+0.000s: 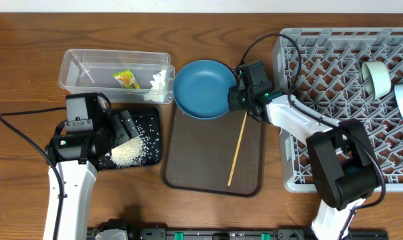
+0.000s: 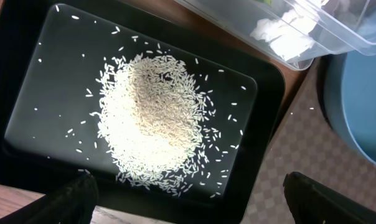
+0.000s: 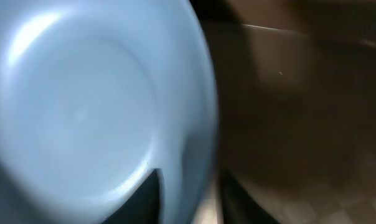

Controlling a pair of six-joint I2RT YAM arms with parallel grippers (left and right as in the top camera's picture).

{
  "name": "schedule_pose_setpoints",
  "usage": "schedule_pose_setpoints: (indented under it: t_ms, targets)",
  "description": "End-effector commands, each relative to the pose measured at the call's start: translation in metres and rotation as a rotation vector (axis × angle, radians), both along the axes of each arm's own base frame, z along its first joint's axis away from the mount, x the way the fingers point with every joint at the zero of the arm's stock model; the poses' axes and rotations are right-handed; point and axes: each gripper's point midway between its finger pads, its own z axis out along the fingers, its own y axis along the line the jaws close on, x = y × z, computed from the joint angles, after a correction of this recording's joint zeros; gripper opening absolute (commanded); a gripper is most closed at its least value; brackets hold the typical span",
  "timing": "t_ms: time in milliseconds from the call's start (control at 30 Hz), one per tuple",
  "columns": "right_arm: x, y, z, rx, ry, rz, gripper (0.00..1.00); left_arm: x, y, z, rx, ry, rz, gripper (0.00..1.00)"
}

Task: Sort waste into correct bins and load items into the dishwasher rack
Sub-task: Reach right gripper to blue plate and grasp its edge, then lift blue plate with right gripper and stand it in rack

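Wooden counter [image 1: 28, 40] carries everything. At top centre of the overhead frame, the blue dish [image 1: 203, 88] overlaps the brown tray [image 1: 201, 153]'s upper edge. The right hand [image 1: 235, 97] straddles the dish's right rim, narrow, probably to carry it to the rack [image 1: 321, 67]. I cannot tell whether it grips yet. The left hand [image 1: 126, 127] hangs wide over the rice [image 2: 154, 118] on the black tray [image 2: 32, 74].

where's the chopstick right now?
Overhead view: the chopstick lies on the brown tray's right half, slanting from just below the blue dish down toward the tray's front edge, left of the rack.
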Motion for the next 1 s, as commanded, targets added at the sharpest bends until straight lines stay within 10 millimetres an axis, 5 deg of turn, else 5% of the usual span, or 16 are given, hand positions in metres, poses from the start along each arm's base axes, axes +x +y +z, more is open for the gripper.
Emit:
schedule_pose_setpoints:
  t_ms: [0, 167, 300, 500, 733, 967]
  targets:
    - [-0.002, -0.002, -0.007, -0.019, 0.013, -0.024, 0.03, 0.001, 0.003, 0.002, 0.011, -0.003, 0.01, 0.98]
    - [0.002, -0.006, 0.001, -0.013, -0.005, -0.048, 0.01, 0.001, 0.003, 0.002, 0.011, -0.003, 0.01, 0.97]
    - [0.013, -0.026, 0.03, -0.058, -0.084, -0.064, 0.01, 0.001, 0.003, 0.002, 0.011, -0.003, 0.01, 0.98]
    - [0.025, -0.073, 0.126, -0.162, -0.321, -0.125, 0.01, 0.001, 0.003, 0.002, 0.011, -0.003, 0.01, 0.98]
    - [0.01, -0.145, 0.243, -0.438, -0.614, -0.247, 0.01, 0.001, 0.003, 0.002, 0.011, -0.003, 0.01, 0.98]
    - [-0.014, -0.242, 0.289, -0.908, -0.618, -0.466, 0.01, 0.001, 0.003, 0.002, 0.011, -0.003, 0.01, 0.98]
